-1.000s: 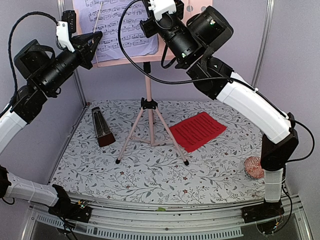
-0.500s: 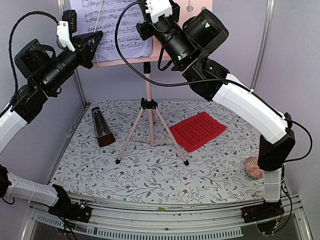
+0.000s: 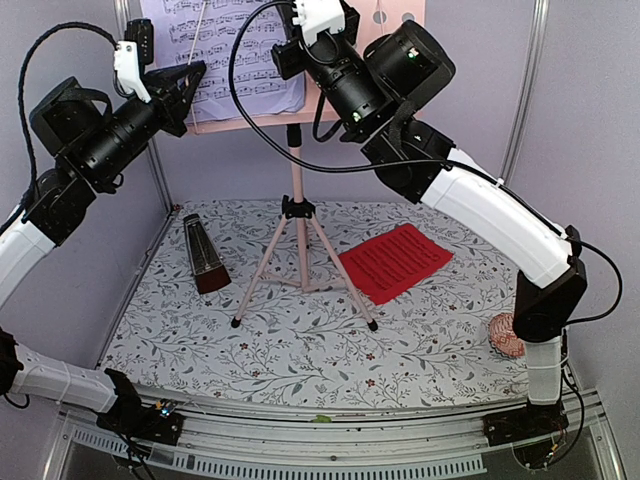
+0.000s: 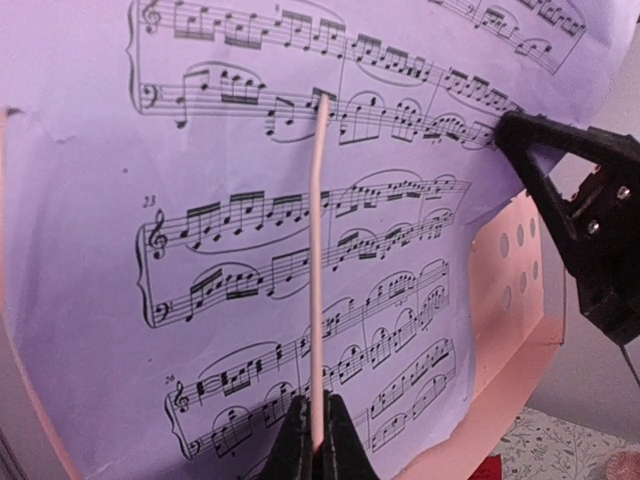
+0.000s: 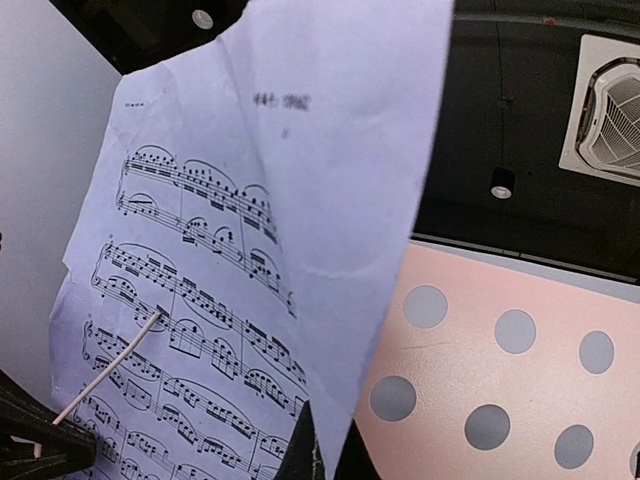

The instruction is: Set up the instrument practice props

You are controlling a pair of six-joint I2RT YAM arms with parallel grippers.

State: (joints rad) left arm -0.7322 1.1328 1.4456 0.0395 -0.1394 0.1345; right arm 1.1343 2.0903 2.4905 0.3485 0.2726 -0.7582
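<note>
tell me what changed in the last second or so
The right claw, shut on the lilac sheet at its edge, moved slightly left and drew the sheet with it across the pink desk. The left claw stayed pinched on the thin pink rod. The stand, red sheet, metronome and ball did not move.

R arm now sits further left than a sec ago, wrist nearer the stand's middle. R gripper, pinched on lilac sheet, has pulled the sheet's right edge leftward. More of pink desk & its holes now shows.
</note>
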